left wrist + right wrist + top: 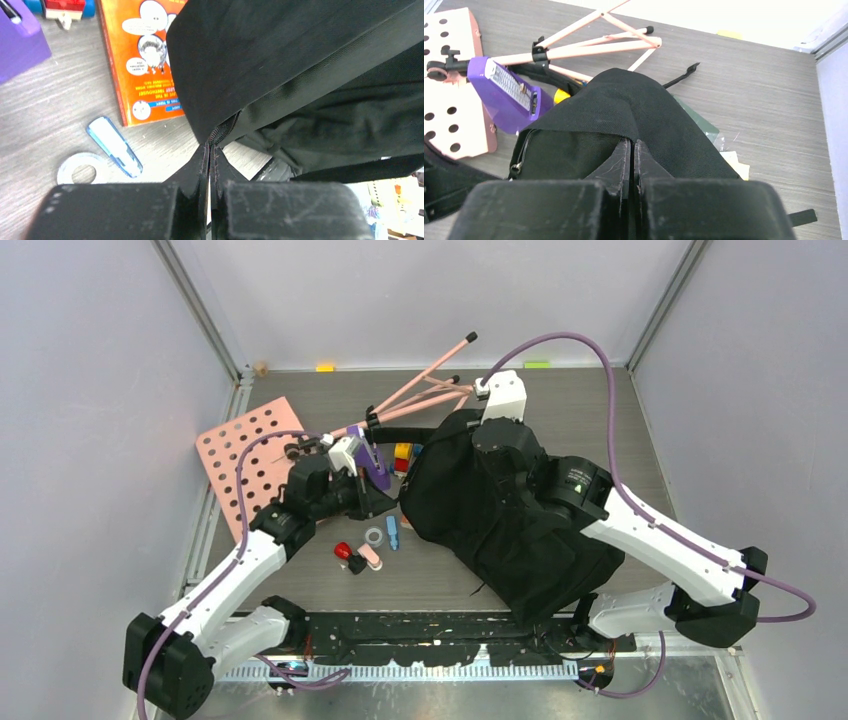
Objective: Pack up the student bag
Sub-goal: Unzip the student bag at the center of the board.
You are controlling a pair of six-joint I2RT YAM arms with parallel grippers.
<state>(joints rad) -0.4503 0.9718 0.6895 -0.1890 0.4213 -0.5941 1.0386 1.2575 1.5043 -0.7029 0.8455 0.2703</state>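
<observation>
- The student bag (510, 530) lies on the worktop (600, 410), nearest the arm bases.
- The left gripper (209, 150) is clenched on the bag's edge at the zip, with only fabric between its jaws.
- The right gripper (631, 145) is pinched tight on a fold of the bag's top cloth.
- Step, as judged: opening the bag's mouth. The next move calls for drawing the two holds apart.
- Beside and beyond the bag are an orange book (145, 60), a purple box (509, 95) and a pink stand (589, 45).

Grey table (600, 420): student bag (500, 510), pink pegboard (245, 455), orange book (145, 60), clear ring (374, 536).
</observation>
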